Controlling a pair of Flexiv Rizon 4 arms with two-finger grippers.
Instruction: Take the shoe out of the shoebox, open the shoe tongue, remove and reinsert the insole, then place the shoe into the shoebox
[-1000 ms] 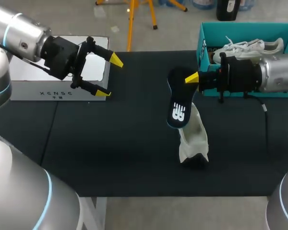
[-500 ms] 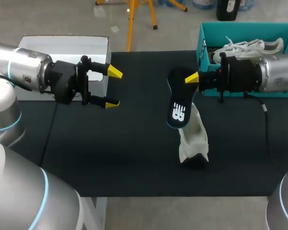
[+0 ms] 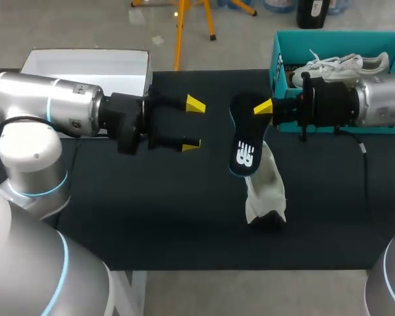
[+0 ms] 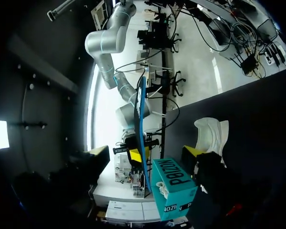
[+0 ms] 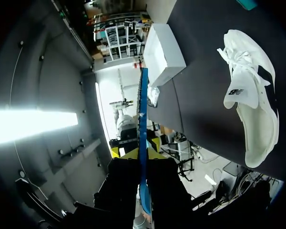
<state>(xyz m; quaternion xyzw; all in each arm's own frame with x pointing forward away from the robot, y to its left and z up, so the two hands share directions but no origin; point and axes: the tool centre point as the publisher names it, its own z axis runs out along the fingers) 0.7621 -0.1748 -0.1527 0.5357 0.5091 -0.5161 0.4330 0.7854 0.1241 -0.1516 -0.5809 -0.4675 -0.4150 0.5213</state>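
Note:
My right gripper (image 3: 263, 106) is shut on the toe end of a black insole (image 3: 243, 141) with a blue rim, holding it in the air over the table's middle. The white shoe (image 3: 266, 191) lies on its side on the black table just below the insole. My left gripper (image 3: 192, 124) hangs open a short way left of the insole, fingers pointing at it. In the left wrist view the insole (image 4: 141, 133) shows edge-on ahead of the open gripper (image 4: 145, 157), with the shoe (image 4: 210, 136) beside it. In the right wrist view the insole's edge (image 5: 143, 124) sits between the shut fingertips (image 5: 133, 153).
The teal shoebox (image 3: 280, 66) stands at the back right behind my right arm, with a second white shoe (image 3: 336, 64) in it. A white box (image 3: 85, 66) sits at the back left. The black tabletop (image 3: 151, 217) fills the front.
My left arm has swung right from beside the white box toward the insole, its gripper staying open. The right arm, insole and shoe have not moved.

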